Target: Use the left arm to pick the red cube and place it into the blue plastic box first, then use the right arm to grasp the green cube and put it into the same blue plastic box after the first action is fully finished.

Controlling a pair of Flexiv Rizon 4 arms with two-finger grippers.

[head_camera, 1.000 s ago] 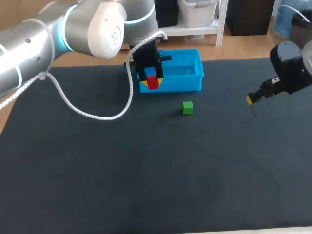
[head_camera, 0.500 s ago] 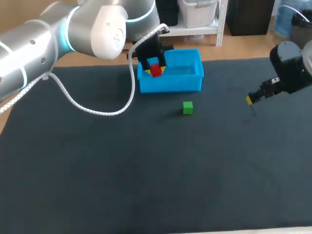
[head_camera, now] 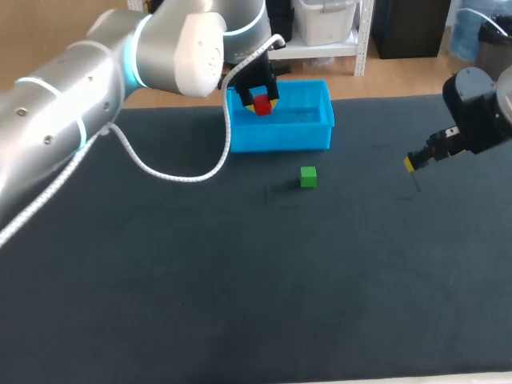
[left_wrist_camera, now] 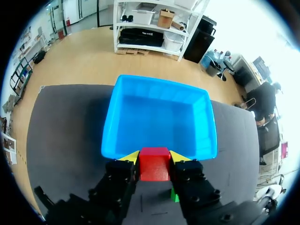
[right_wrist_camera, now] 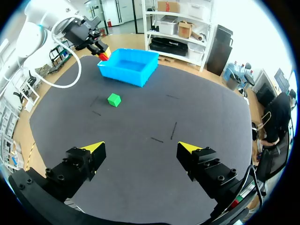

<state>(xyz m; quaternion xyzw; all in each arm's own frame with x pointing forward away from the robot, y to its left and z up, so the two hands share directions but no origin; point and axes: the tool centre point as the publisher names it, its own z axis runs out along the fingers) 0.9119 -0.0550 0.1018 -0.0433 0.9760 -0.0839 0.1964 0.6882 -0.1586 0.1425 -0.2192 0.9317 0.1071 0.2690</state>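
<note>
The left gripper (left_wrist_camera: 154, 157) has risen from in front of the blue plastic box (left_wrist_camera: 159, 117) to over its left end, clenched on the red cube (left_wrist_camera: 154, 165); the right gripper (right_wrist_camera: 141, 149) hangs wide open.

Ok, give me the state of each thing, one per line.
left end effector: shut on the red cube
red cube: gripped, held at the blue plastic box rim
blue plastic box: empty
green cube: loose on the table
right end effector: open, empty
</note>
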